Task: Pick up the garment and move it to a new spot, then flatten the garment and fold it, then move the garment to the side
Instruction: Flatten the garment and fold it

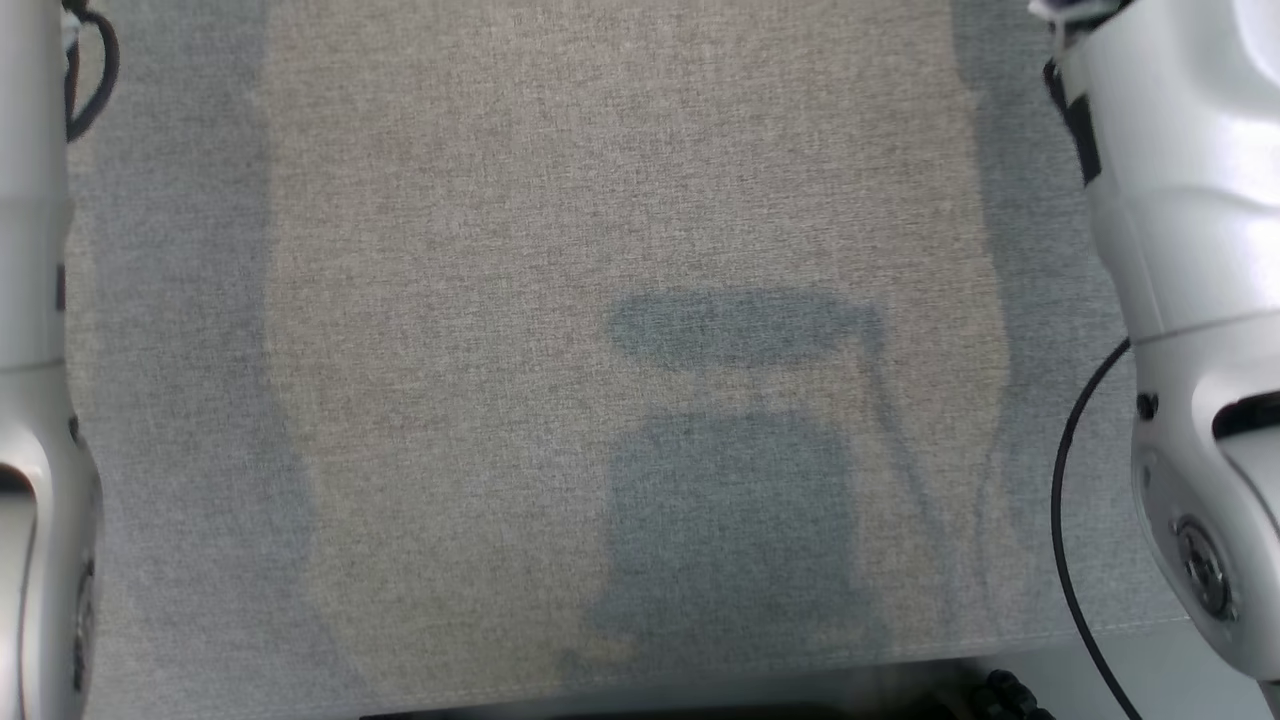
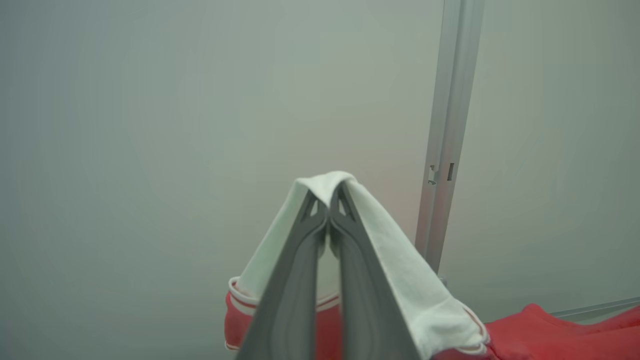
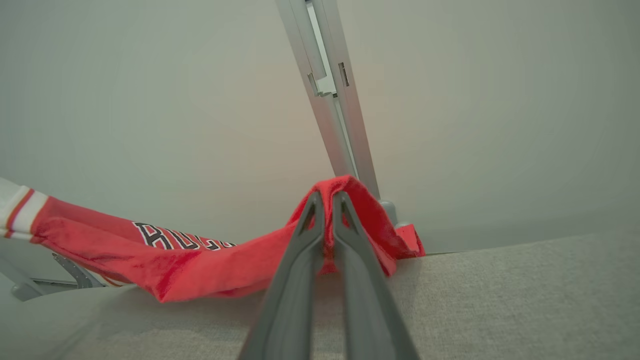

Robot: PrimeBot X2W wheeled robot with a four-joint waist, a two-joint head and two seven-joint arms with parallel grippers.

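At the left gripper (image 2: 328,196), the two dark fingers (image 2: 295,280) are pressed together at their tips, clamped on a white part of the garment (image 2: 410,285). The white cloth folds over the fingertips and drapes down both sides. It is edged with red stripes lower down, and red cloth of the same garment spreads toward the lower right of the left wrist view.

At the right gripper (image 3: 325,199) the jaws are likewise together. They pinch a bunched fold of red cloth that rises over the tips and hangs down on either side. From that pinch the garment runs toward the left of the right wrist view as one sagging red band. It carries black lettering (image 3: 175,239) with white edges and ends in white and red stripes at that view's left edge.

The garment hangs stretched between the two grippers, above the grey cloth-covered table (image 3: 500,300). Whether its lowest fold touches the table cannot be told.

Counted:
- One garment.
- Two grippers, with two fingers on each, both pairs closed on cloth.
- One grey metal post (image 3: 345,130), standing behind the garment against a pale wall (image 3: 150,100).
- Two pale forearms framing the table in the head view, the left forearm (image 1: 30,400) and the right forearm (image 1: 1180,220).
- One thin black cable (image 1: 1062,500), curving beside the right forearm.
- Two dark shadow patches (image 1: 740,330), lying on the table cloth between the forearms.
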